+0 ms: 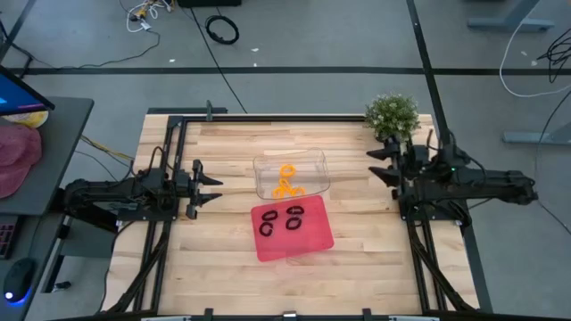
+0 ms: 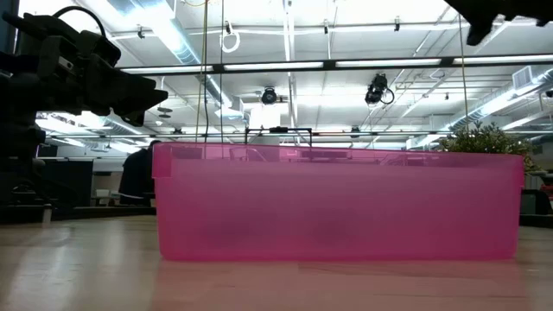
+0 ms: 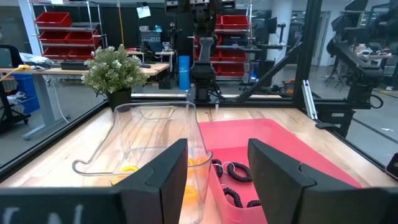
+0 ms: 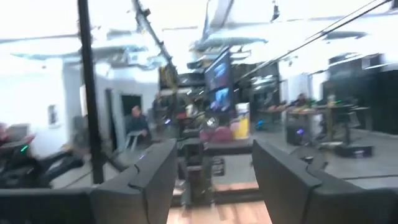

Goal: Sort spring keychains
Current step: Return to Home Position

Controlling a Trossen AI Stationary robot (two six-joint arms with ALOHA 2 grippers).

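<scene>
We count four black spring keychains (image 1: 293, 223), all lying in the one red tray (image 1: 314, 242) at the middle of the bench (image 1: 214, 263). The orange spring keychains (image 1: 286, 185) lie heaped in the one clear bin (image 1: 266, 166), just beside the tray; we cannot count them apart. The left pincer (image 1: 219, 189) hovers over the bench's left side, fingers apart, holding nothing. The right pincer (image 1: 373, 167) hovers over the right side near one potted plant (image 1: 393, 114), likewise spread and empty.
</scene>
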